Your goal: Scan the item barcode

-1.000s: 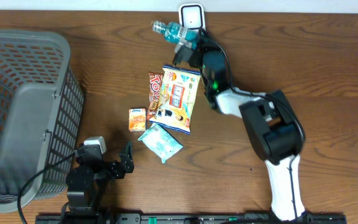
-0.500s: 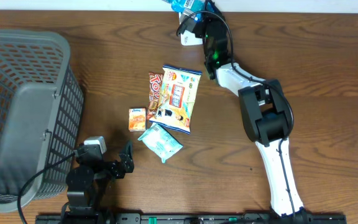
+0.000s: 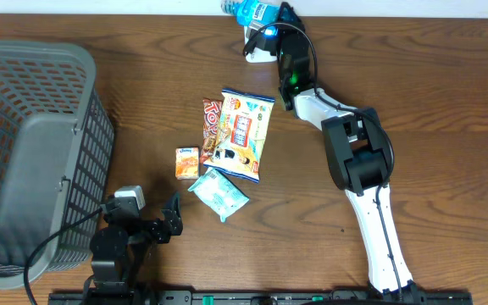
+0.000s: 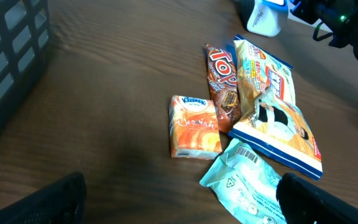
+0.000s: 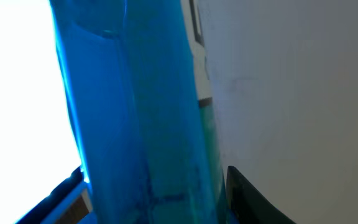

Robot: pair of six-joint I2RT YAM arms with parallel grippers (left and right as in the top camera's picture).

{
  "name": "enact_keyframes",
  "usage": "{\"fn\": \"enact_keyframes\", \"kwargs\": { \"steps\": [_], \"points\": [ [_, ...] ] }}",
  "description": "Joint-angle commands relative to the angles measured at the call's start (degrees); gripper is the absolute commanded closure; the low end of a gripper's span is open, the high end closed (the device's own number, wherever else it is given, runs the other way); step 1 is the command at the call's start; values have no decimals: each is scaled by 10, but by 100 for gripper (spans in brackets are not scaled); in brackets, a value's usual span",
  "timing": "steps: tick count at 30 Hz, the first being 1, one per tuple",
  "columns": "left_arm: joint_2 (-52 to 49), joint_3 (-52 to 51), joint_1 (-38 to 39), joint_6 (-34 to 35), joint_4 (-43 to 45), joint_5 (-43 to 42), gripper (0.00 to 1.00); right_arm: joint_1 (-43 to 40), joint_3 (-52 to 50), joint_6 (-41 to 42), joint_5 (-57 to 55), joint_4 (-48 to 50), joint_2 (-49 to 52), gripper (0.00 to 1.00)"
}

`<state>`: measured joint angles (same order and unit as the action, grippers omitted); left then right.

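My right gripper [image 3: 269, 19] is shut on a blue transparent bottle [image 3: 246, 8] at the far edge of the table, just beyond the white scanner [image 3: 257, 49]. A blue glow shows at the scanner's top. In the right wrist view the bottle [image 5: 142, 112] fills the frame between my dark fingers [image 5: 247, 199]; no barcode shows. My left gripper [image 3: 169, 222] rests open near the front left. Its fingers [image 4: 316, 202] stand wide apart with nothing between them.
A snack bag [image 3: 242, 134], a chocolate bar [image 3: 211, 125], an orange tissue pack [image 3: 186, 163] and a teal wipes pack [image 3: 219, 193] lie mid-table. A grey basket [image 3: 24, 152] fills the left side. A pale wall stands behind the table.
My right arm has stretched toward the far edge, carrying the bottle up and to the right, from left of the scanner to the table's back edge. The left arm has not moved.
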<state>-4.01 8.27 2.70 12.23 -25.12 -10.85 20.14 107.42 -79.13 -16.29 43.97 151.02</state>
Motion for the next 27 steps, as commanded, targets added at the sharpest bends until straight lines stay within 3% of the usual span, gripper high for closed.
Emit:
{"fn": "enact_keyframes", "kwargs": {
  "steps": [1, 5, 8, 13, 18, 22, 27],
  "points": [
    [0, -8, 2, 5, -10, -5, 2, -2, 24, -2, -31, 2, -48, 95],
    [0, -8, 2, 5, -10, -5, 2, -14, 24, 18, -85, -82, -108, 97],
    [0, -8, 2, 5, -10, -5, 2, -38, 24, 69, -134, -217, -165, 98],
    [0, -8, 2, 5, -10, -5, 2, -119, 24, 249, -152, -503, -248, 93],
    [0, -8, 2, 5, -10, -5, 2, -213, 24, 357, -148, -688, -253, 93],
    [0, -8, 2, 5, -10, -5, 2, -293, 22, 443, -124, -767, -238, 94],
    [0, -8, 2, 5, -10, -5, 2, -376, 4, 497, -116, -792, -229, 95]
  ]
}}
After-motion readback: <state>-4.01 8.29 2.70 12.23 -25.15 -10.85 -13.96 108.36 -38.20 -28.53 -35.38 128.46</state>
